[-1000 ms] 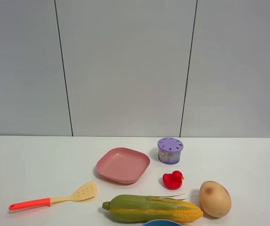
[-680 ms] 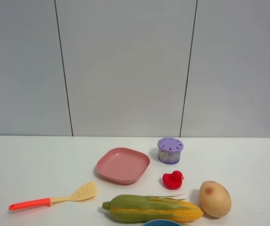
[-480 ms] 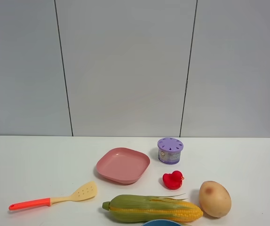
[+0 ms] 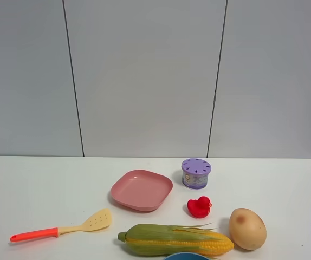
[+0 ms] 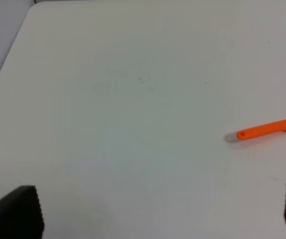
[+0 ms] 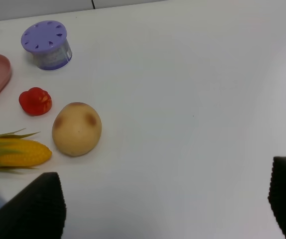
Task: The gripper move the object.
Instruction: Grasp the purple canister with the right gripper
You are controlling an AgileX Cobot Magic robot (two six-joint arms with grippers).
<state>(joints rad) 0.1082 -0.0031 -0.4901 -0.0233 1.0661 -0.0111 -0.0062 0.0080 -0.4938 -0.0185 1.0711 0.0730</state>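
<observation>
The object, a small round canister with a lilac holed lid and purple label, stands upright on the white table just right of the pink plate; it also shows in the right wrist view. No arm shows in the exterior high view. My right gripper is open and empty, its black fingertips far apart, well short of the canister. My left gripper is open and empty over bare table, its fingertips wide apart, far from the canister.
A red rubber duck, a potato and a corn cob lie in front of the canister. A blue rim shows at the front edge. A spatula with an orange handle lies at the left, its handle also in the left wrist view.
</observation>
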